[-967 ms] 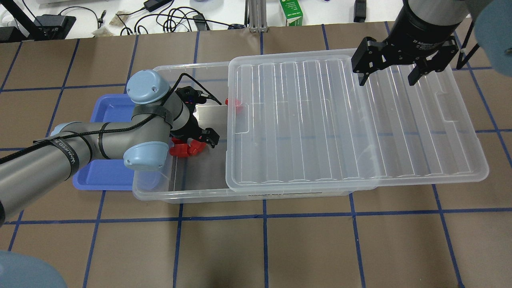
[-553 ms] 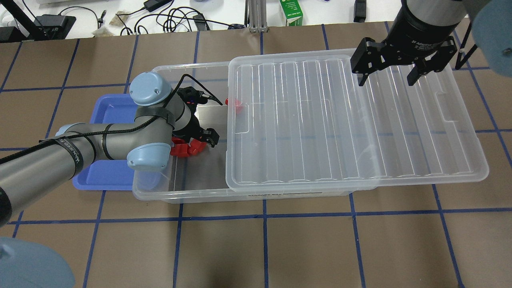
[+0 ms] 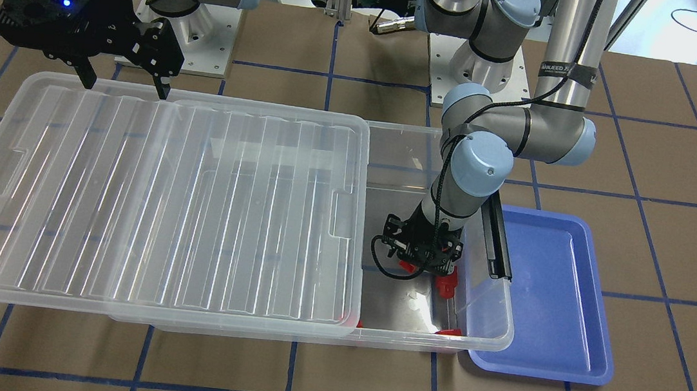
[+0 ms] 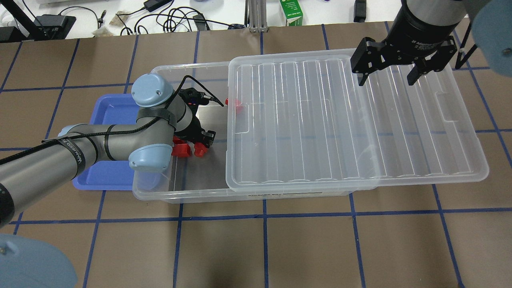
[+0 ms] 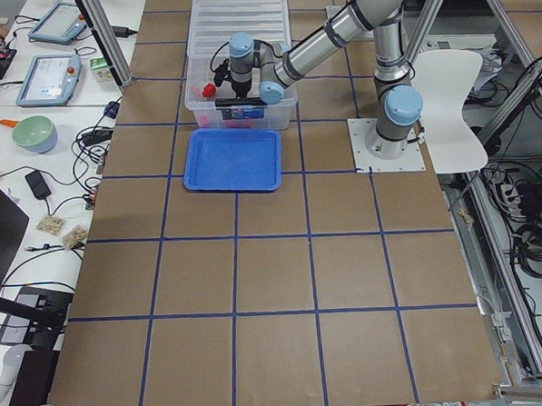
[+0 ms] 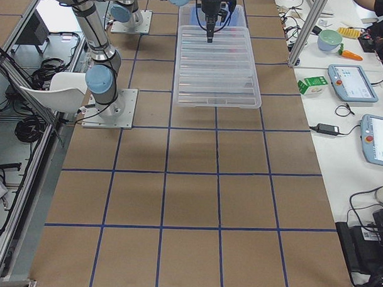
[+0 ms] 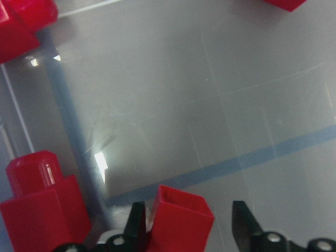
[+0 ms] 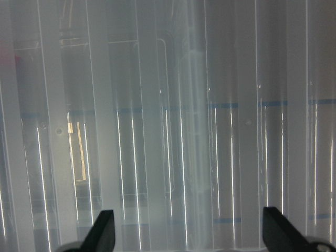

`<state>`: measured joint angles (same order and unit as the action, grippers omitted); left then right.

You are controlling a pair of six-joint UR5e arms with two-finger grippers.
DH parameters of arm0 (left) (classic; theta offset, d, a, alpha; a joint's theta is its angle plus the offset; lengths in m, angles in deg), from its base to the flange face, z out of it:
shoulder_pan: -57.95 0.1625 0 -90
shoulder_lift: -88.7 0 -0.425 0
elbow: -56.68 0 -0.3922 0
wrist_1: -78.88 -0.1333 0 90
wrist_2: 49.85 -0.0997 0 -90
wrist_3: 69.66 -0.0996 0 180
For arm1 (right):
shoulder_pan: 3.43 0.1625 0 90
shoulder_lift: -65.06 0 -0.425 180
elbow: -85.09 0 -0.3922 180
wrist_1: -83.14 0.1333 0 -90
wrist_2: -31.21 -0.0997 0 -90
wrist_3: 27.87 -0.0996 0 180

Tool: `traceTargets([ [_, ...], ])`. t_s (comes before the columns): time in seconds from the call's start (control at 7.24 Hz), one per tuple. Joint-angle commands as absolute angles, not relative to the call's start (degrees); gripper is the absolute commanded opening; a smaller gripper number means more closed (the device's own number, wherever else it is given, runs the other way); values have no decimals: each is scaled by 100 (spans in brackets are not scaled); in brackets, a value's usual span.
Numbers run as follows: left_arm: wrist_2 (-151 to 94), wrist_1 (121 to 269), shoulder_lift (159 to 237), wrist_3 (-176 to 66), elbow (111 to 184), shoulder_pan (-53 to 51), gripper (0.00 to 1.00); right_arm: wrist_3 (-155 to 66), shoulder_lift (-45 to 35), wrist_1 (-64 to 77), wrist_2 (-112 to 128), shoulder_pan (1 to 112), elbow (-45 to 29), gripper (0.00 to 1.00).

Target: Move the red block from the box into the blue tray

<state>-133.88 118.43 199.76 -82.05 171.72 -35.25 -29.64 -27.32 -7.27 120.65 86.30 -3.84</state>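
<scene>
The clear box (image 4: 180, 192) has its ribbed lid (image 4: 320, 120) slid toward its right end, leaving the left end uncovered. My left gripper (image 4: 200, 145) reaches down into that uncovered end. In the left wrist view its jaws stand open around a red block (image 7: 181, 220), which touches one finger (image 7: 137, 226) with a gap to the other finger. A second red block (image 7: 42, 205) stands just beside it. The blue tray (image 4: 108, 114) lies left of the box, partly under my left arm. My right gripper (image 4: 387, 74) hangs open and empty over the lid's far right part.
Another red block (image 4: 237, 103) lies at the lid's edge inside the box. More red blocks (image 7: 23, 23) show at the top of the left wrist view. A black latch bar (image 3: 497, 243) stands on the box end by the tray. Cables and a green carton (image 4: 291, 14) lie past the table's far edge.
My left gripper has shifted slightly and come down over the red block, and its jaws look narrower. The two red blocks under it have shifted a little. The right arm has barely moved.
</scene>
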Motion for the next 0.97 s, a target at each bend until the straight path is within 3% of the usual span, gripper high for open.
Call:
traceTargets([
  [0.0,-13387,11843,19962,-8214,17173,-3530,33,-2972,-2732,-730,12068,8630,-386,100],
  [0.14,-13387,11843,19892,-8223,17095,-3530,15,-2972,-2732,-730,12068,8630,-386,100],
  [0.41,-13370,12087,19576,-8084,16797,-3477,14,-2981,-2732,-730,12068,8630,-368,100],
  [0.83,-13798,14766,19031,-7889,15263,-3433,14,-2981,-2732,-739,12059,8630,-368,100],
])
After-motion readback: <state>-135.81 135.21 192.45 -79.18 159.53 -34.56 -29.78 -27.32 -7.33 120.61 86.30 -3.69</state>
